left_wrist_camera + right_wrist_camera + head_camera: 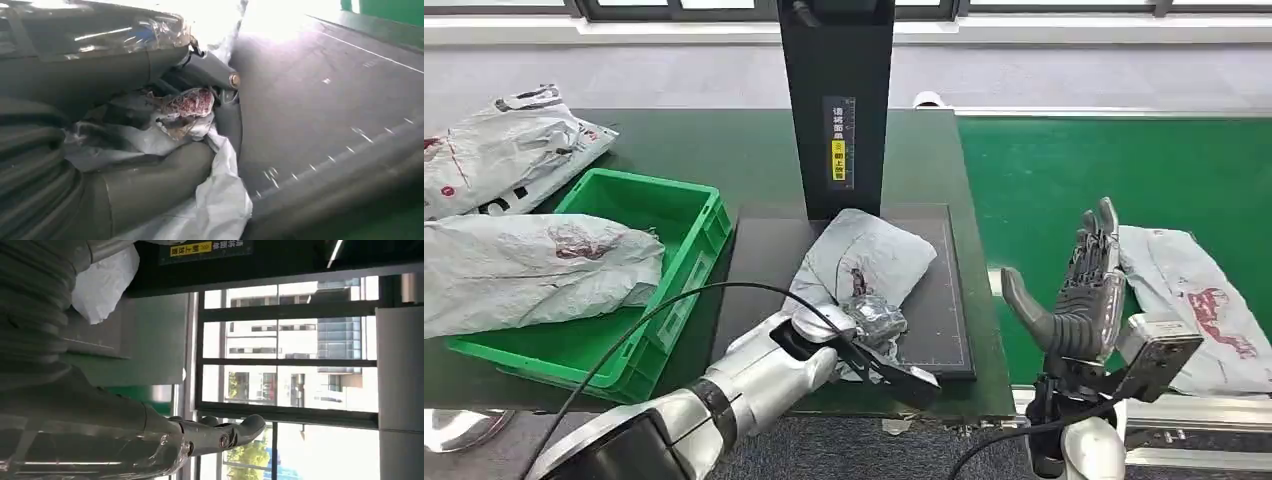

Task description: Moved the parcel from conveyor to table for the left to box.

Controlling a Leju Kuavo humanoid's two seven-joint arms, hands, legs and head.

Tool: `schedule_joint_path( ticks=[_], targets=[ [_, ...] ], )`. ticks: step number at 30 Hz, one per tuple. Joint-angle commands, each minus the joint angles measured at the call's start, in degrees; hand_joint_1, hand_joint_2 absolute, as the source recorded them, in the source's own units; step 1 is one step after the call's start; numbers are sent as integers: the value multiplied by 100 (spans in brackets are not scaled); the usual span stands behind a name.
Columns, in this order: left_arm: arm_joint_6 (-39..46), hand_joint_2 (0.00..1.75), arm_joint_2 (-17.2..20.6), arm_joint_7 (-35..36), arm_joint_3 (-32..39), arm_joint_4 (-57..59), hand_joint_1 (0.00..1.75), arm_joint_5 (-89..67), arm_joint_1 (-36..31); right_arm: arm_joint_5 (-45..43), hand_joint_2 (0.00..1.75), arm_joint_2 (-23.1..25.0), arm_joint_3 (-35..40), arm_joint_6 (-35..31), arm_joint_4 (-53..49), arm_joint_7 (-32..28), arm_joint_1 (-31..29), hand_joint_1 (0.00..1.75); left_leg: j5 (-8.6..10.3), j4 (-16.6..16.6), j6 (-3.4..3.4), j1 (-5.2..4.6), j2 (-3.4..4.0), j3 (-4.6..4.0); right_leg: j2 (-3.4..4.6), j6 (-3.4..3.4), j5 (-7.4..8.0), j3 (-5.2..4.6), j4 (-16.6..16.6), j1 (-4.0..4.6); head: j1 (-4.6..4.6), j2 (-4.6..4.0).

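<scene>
The crumpled grey plastic mailer parcel [864, 262], lying on the black scale pad [949, 310], is grasped by the left hand [864, 335]. The right hand [1079, 290] is held released, fingers spread. A lift just above the black scale pad is called for next.

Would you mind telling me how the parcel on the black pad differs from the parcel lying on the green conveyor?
The parcel on the black pad is crumpled and bunched at its near end, where the left hand grips it; the parcel on the conveyor lies flat and untouched, beside the raised, open right hand. The first rests on the black pad under the black post; the second lies on the green conveyor. Both are grey plastic mailers with red print.
</scene>
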Motion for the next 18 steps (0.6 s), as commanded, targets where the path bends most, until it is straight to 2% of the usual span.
schedule_joint_path(
  ticks=[1,5,7,13,15,18],
  targets=[
    [556,175,175,114,539,143,175,415,-608,-46,175,107,-459,-65,-6,9,-71,0,-1,0,-1,5,1,2,-2,-3,1,4,-4,5,0,0],
    [1302,175,506,423,1615,-819,175,759,-807,-89,175,107,-483,-285,-289,8,120,0,-4,7,-3,5,6,-6,1,-7,-1,-3,5,6,0,0],
    [1124,175,599,467,1792,-1121,175,656,-755,-90,175,107,-473,-295,-344,8,165,0,-2,6,-3,4,6,-8,1,-7,-1,-6,6,5,0,0],
    [1110,175,528,455,1902,-1134,175,445,-616,-90,175,107,-458,-310,-313,8,146,0,0,-9,-2,2,4,11,0,-5,1,12,-8,4,0,0],
    [1662,175,518,511,2178,-1256,175,440,-587,-94,175,107,-461,-370,-328,-4,163,0,-1,-4,-1,2,6,7,2,-3,0,8,-4,3,0,0],
    [2202,175,860,630,3037,-2662,175,508,-321,-93,175,107,-448,-503,-407,-39,235,0,-3,-7,-2,4,16,9,11,-6,2,8,-7,5,0,0]
  ],
)
